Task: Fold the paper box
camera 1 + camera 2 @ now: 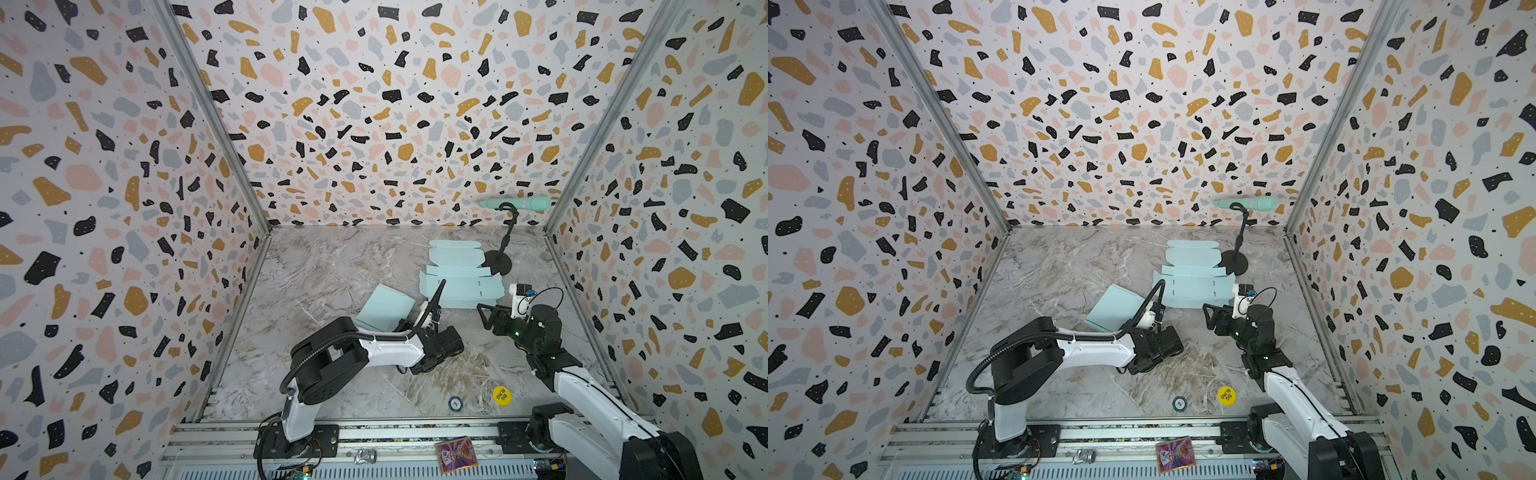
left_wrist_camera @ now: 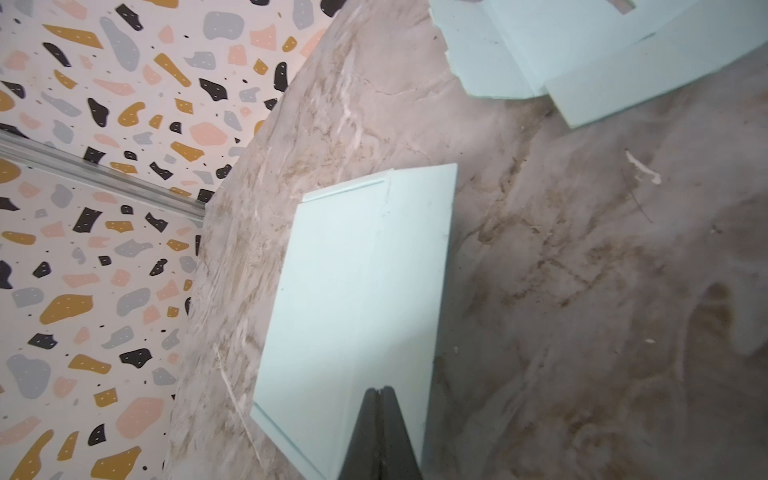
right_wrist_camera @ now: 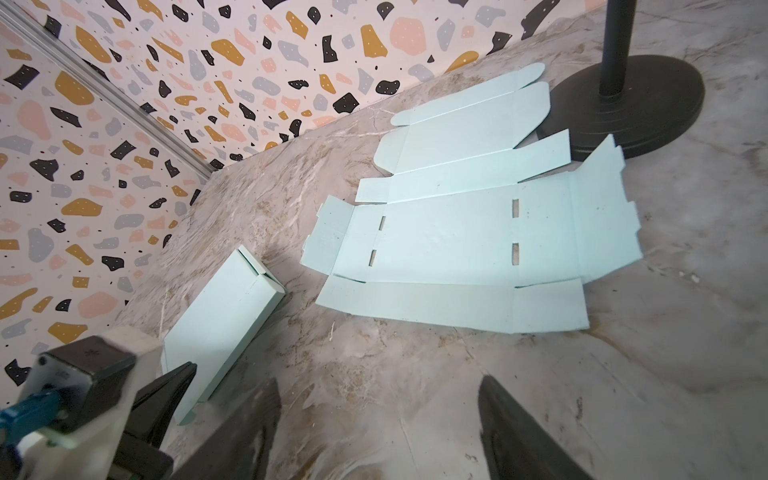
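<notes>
Left gripper (image 2: 377, 392): fingers pressed fully together, tips over the near end of the folded paper box (image 2: 357, 291); whether any paper is pinched between them cannot be told.
Right gripper (image 3: 378, 384): fingers spread wide, holding nothing, above the bare marble table (image 3: 623, 374).
Folded paper box: rests mid-table, left of the blank and apart from it.
Unfolded box blank (image 1: 457, 278): lies flat, far right of centre, just beside the microphone stand base (image 1: 500, 262).
</notes>
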### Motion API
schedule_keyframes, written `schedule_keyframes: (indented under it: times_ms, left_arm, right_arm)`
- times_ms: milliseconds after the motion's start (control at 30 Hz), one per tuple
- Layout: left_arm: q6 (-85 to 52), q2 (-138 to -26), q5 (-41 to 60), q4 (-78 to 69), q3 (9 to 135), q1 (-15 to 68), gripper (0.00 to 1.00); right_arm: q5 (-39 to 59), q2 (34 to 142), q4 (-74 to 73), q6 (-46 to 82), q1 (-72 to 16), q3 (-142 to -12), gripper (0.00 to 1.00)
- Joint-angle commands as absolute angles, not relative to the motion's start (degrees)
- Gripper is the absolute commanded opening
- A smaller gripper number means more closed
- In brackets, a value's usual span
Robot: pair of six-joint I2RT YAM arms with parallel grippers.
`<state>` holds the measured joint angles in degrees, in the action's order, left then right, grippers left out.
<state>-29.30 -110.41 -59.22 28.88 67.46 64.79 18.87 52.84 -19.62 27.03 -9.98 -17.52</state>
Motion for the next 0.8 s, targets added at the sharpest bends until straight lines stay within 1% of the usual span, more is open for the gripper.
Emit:
schedule_keyframes:
  times_ms: [0,67,167,200,233,267,300,333,400,467,533,633,700,767]
  left_arm:
    - [-29.2,-106.8,-63.9,32.2,66.8,65.1,0.0]
    - [-27.5,-104.6,-63.5,32.5,66.1,64.7,0.0]
    - [-20.2,-98.4,-53.8,24.7,62.1,64.1,0.0]
    - [-18.7,-96.7,-49.0,22.4,60.6,63.7,0.14]
    - [-17.9,-96.3,-44.0,21.9,60.4,63.2,0.41]
    - [-17.4,-96.7,-40.8,22.1,60.8,63.0,0.57]
    - [-17.4,-97.9,-39.5,23.6,62.0,62.9,0.68]
    - [-17.4,-99.8,-39.3,25.6,63.8,62.9,0.74]
    - [-17.8,-102.9,-41.2,27.2,65.6,62.9,0.84]
    - [-18.1,-105.4,-43.4,27.8,66.8,62.6,0.89]
    - [-18.0,-108.1,-45.0,28.2,68.2,62.0,0.9]
    - [-18.9,-112.6,-50.5,30.1,70.3,61.5,0.9]
    - [-20.4,-115.3,-55.4,31.9,72.0,61.2,0.89]
    - [-21.6,-117.4,-58.7,33.4,73.4,61.1,0.84]
  right_arm:
    - [19.4,52.3,-19.9,26.7,-9.9,-17.5,0.75]
    - [20.1,52.5,-20.2,26.2,-10.2,-17.5,0.75]
    - [19.3,53.1,-20.0,25.4,-11.4,-17.5,0.75]
    - [18.4,53.2,-19.7,25.3,-12.0,-17.4,0.76]
    - [17.6,53.3,-19.4,25.3,-12.3,-17.3,0.77]
    - [17.0,53.3,-19.1,25.2,-12.4,-17.2,0.78]
    - [16.6,53.2,-18.9,25.3,-12.4,-16.9,0.79]
    - [16.1,53.0,-18.8,25.3,-12.4,-16.7,0.79]
    - [15.3,52.2,-18.7,25.5,-12.4,-16.2,0.8]
    - [15.0,51.4,-18.6,25.6,-12.4,-15.8,0.81]
    - [14.9,50.9,-18.1,25.6,-12.4,-15.7,0.81]
    - [14.3,49.6,-17.4,25.3,-12.3,-15.6,0.8]
    - [14.0,48.8,-17.3,25.4,-12.3,-15.5,0.8]
    - [14.0,48.4,-17.5,25.4,-12.3,-15.4,0.8]
